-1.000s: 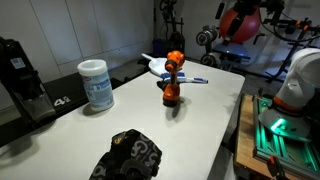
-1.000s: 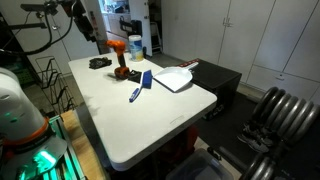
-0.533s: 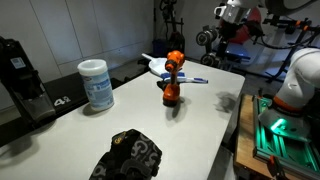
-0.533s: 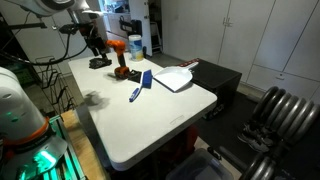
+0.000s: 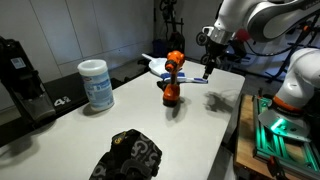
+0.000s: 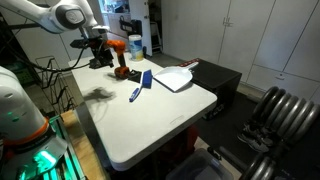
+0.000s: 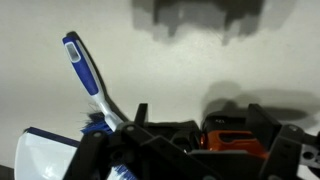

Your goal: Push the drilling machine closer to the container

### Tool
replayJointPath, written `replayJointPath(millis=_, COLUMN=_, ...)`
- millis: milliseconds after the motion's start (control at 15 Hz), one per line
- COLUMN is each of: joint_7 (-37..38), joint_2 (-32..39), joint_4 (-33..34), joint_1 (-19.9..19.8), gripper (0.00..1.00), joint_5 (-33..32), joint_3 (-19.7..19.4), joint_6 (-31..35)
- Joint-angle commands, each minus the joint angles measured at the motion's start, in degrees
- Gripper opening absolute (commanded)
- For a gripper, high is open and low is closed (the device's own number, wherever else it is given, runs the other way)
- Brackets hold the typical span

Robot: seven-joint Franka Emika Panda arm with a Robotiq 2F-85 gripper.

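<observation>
The drilling machine (image 5: 173, 78), small, orange and black, stands upright mid-table; it also shows in an exterior view (image 6: 120, 60) and at the bottom of the wrist view (image 7: 235, 140). The container (image 5: 95, 84), a white tub with a pale blue label, stands apart from the drill, toward the black machine; it also shows in an exterior view (image 6: 135, 46). My gripper (image 5: 208, 68) hangs well above the table beside the drill, on the side away from the container, not touching it. Its fingers (image 7: 200, 115) look spread and hold nothing.
A white dustpan (image 5: 157, 65) and a blue brush (image 5: 195, 80) lie behind the drill, close to the gripper. A black lumpy object (image 5: 128, 155) sits at the near table edge. A black boxy machine (image 5: 20, 80) stands to the side of the container, away from the drill.
The arm has swung in from high above the table's far side and come down, so the gripper is now lower, beside the drill. The drill and container have not moved.
</observation>
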Motion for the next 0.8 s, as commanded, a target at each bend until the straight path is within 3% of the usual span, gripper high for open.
replayJointPath(millis=0, joint_7=0.26, joint_2=0.93, joint_4=0.39, joint_1=0.98, gripper=1.0, joint_5=-1.8, joint_3=-0.35, joint_6=0.07)
replayJointPath(millis=267, joint_7=0.1, joint_2=4.03, joint_4=-0.88, joint_1=0.57, gripper=1.0, joint_5=-9.92, joint_3=2.53, joint_6=5.24)
replayJointPath(millis=733, joint_7=5.97, joint_2=7.85, joint_4=-2.64, joint_1=-3.6, gripper=1.0, joint_5=-29.18, joint_3=7.32, joint_6=22.71)
